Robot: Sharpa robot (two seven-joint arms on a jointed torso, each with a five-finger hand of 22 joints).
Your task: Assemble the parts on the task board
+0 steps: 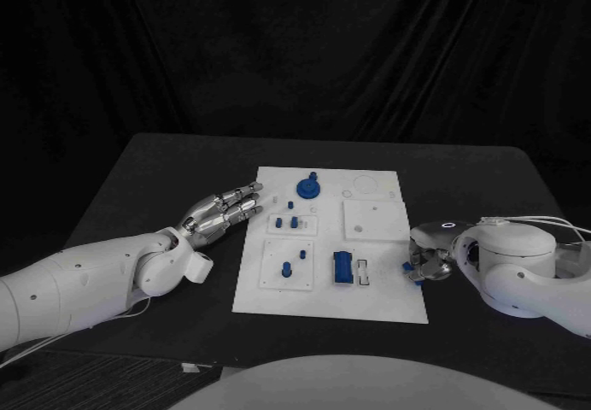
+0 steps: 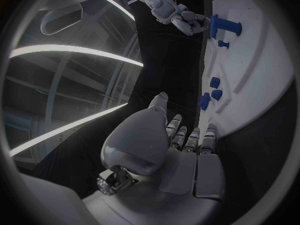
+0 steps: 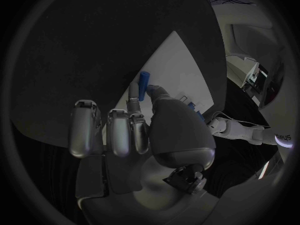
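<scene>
Holding: the right silver many-fingered hand (image 1: 427, 261) pinches a small blue peg-shaped part (image 1: 407, 268) between thumb and finger at the right edge of the white plate task board (image 1: 382, 303); in the right wrist view the same blue part (image 3: 144, 92) stands up from the fingertips (image 3: 134, 92) over the board's edge.
Left hand: the left silver hand (image 1: 219, 213) hovers flat, with fingers stretched and apart, just beside the left edge of the board, and it holds nothing.
Done, as it seems: a large blue knob-shaped part (image 1: 308, 185) stands at the top middle of the board; two small blue pegs (image 1: 286, 223) sit in the raised white square below it; more pegs (image 1: 293, 262) stand in the lower left panel; a blue rectangular block (image 1: 343, 267) lies in the lower middle recess, beside a pale slot (image 1: 364, 272).
Left to do: the held peg is not yet seated; the square white panel (image 1: 374, 219) at the right appears to have no blue piece, and the round ring mark (image 1: 368, 184) above it also; probably the work is about halfway.
Around: the black table (image 1: 148, 171) carries the board, and white cables (image 1: 542, 220) lie by the right arm.
In the way: nothing stands between the right hand and the board, but the hand itself hides part of the right edge, so it cannot be told which hole is the target.
</scene>
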